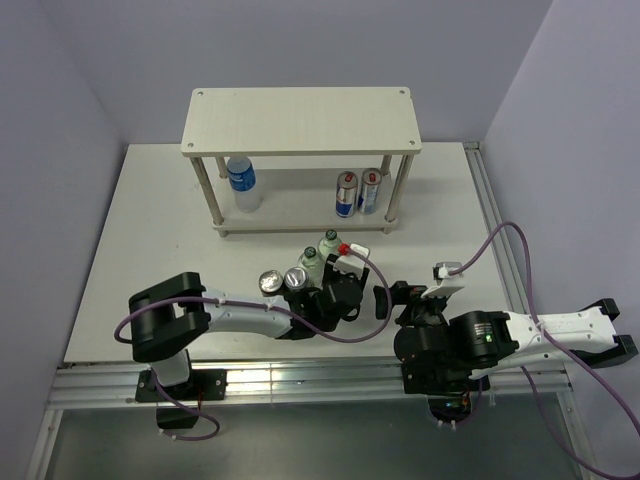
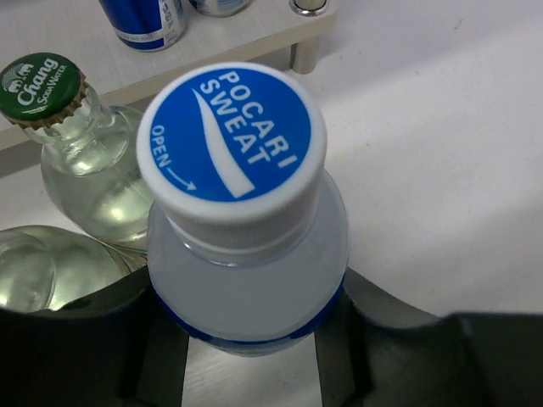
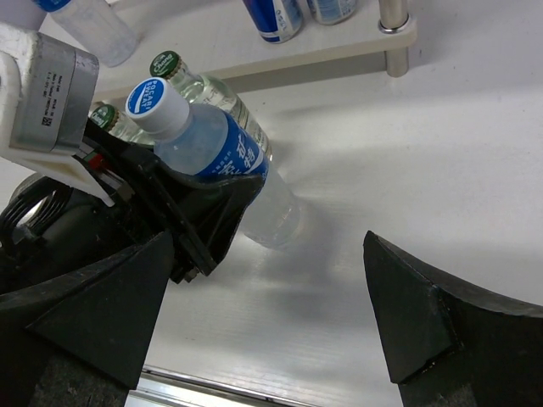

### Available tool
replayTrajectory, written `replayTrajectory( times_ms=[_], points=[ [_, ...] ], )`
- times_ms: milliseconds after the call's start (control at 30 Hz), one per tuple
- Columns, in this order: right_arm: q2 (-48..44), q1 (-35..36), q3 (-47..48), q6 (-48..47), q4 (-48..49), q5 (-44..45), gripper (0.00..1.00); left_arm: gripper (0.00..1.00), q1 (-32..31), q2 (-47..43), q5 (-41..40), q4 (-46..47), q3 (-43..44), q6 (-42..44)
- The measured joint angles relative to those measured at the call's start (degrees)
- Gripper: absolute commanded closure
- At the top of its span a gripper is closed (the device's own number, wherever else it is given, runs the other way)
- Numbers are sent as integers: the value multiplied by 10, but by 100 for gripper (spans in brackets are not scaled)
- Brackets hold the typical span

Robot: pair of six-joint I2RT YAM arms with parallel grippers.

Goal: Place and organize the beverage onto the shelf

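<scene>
Gripper, left (image 2: 246, 326): jaws closed on blue-labelled water bottle (image 2: 233, 140), clamped below the shoulder, white-and-blue cap standing clear above the jaws. Green-capped bottles (image 2: 41, 85), two: just beside those jaws, on their left. Gripper, right (image 3: 270, 254): jaws spread wide, nothing between them; the gripped bottle lies ahead of them, left of centre. Shelf (image 1: 300, 120): beyond both pairs of jaws; its lower board (image 1: 300, 205) carries second water bottle (image 1: 240, 180) and two blue cans (image 1: 347, 193).

The top edge crops 2 cans (image 2: 142, 21), and the left claw (image 2: 250, 339) hides part of the water bottle.
</scene>
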Motion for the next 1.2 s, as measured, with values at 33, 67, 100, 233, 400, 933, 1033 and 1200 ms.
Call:
replayTrajectory(
  times_ms=[33,67,100,233,400,933,1033,1200],
  points=[
    [0,0,0,0,0,0,0,100,0,1,0,-2,1,0],
    [0,0,0,0,0,0,0,100,-1,1,1,-5,2,1],
    [0,0,0,0,0,0,0,100,-2,1,0,-8,3,2],
    [0,0,0,0,0,0,0,100,-18,-7,2,-71,27,5],
    [-1,9,9,4,22,-2,0,100,-36,-51,-2,-213,72,15],
    [6,5,14,-2,19,-2,0,100,33,-367,-75,-205,142,163],
    [7,5,14,-2,19,-2,0,100,92,-378,-71,-189,107,176],
    [8,5,14,-2,17,-2,0,100,161,-371,-50,-178,48,185]
  ],
)
